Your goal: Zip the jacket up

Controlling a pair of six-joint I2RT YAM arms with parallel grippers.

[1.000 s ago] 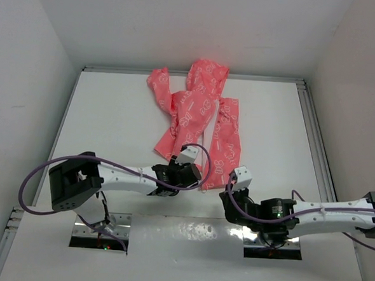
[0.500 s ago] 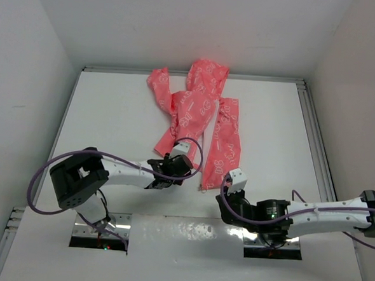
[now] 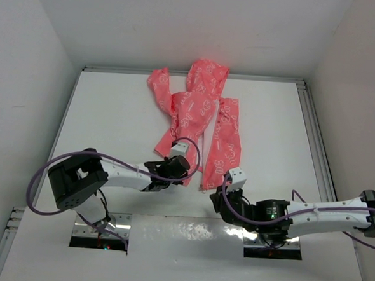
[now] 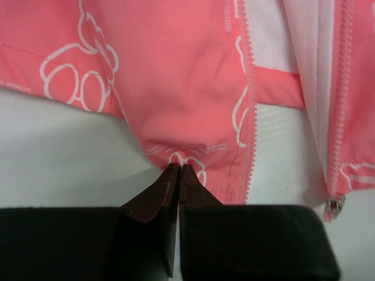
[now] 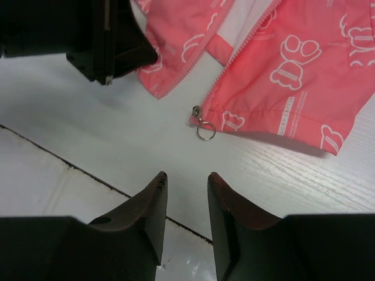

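Jaws of the left gripper [image 4: 179, 171] are pressed together on the bottom hem of one front panel of the coral-pink jacket [image 3: 196, 109]. They pinch the edge of the cloth just to the left of that panel's row of zipper teeth [image 4: 249, 88], and the fabric puckers slightly ahead of the tips. Jaws of the right gripper [image 5: 185, 178] stand partly spread and hold nothing, low over the white table [image 5: 88, 129]. Straight ahead of them and a little to the right of their gap lies the small metal zipper pull ring [image 5: 205, 130]. It hangs from the slider at the bottom corner of the other front panel, near the jaws but not touching them. From that slider the zipper runs away from the right jaws, slanting up and to the right, with the white lining showing between the two open edges. Seen from above, the jacket lies unzipped with its length stretching away from both arms, the hem nearest them. The right gripper is the nearer one to the slider. The coming move probably turns on the short gap between those spread jaws and the ring ahead, while the left jaws anchor the opposite hem.
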